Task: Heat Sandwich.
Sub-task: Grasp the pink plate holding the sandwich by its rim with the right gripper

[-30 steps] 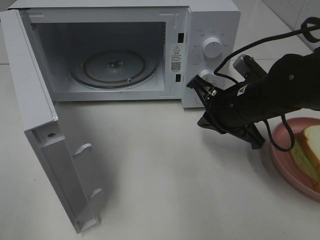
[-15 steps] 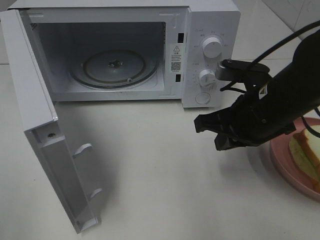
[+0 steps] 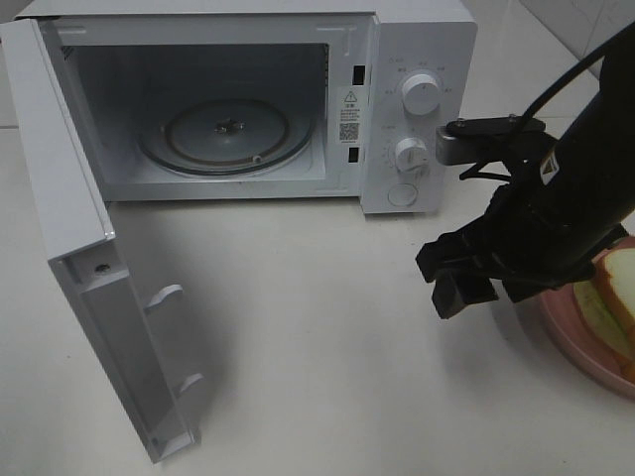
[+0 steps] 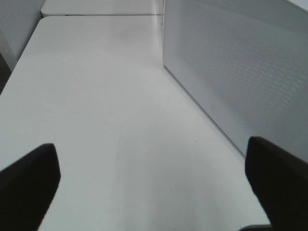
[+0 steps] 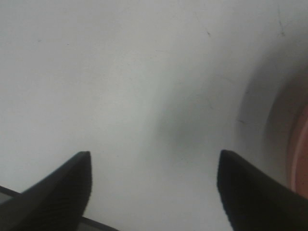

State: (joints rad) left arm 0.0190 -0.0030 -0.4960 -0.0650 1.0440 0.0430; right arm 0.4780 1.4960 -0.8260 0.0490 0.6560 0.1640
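The sandwich (image 3: 613, 302), white bread with an orange-brown crust and pale green filling, lies on a pink plate (image 3: 571, 342) at the right edge of the table, partly hidden by my right arm. My right gripper (image 3: 452, 279) hangs just left of the plate, pointing down at bare table. In the right wrist view the right gripper (image 5: 154, 190) is open with nothing between its fingers, and the plate's rim (image 5: 299, 139) shows at the edge. My left gripper (image 4: 154, 192) is open and empty over the table beside the microwave's perforated side wall (image 4: 240, 67).
The white microwave (image 3: 417, 40) stands at the back with its door (image 3: 69, 248) swung wide open toward the front left. Its glass turntable (image 3: 228, 134) is bare. The control knobs (image 3: 421, 94) face my right arm.
My right gripper has swung away from the microwave's control panel, down and right toward the plate. Its jaws went from shut to open. The left gripper has not changed.
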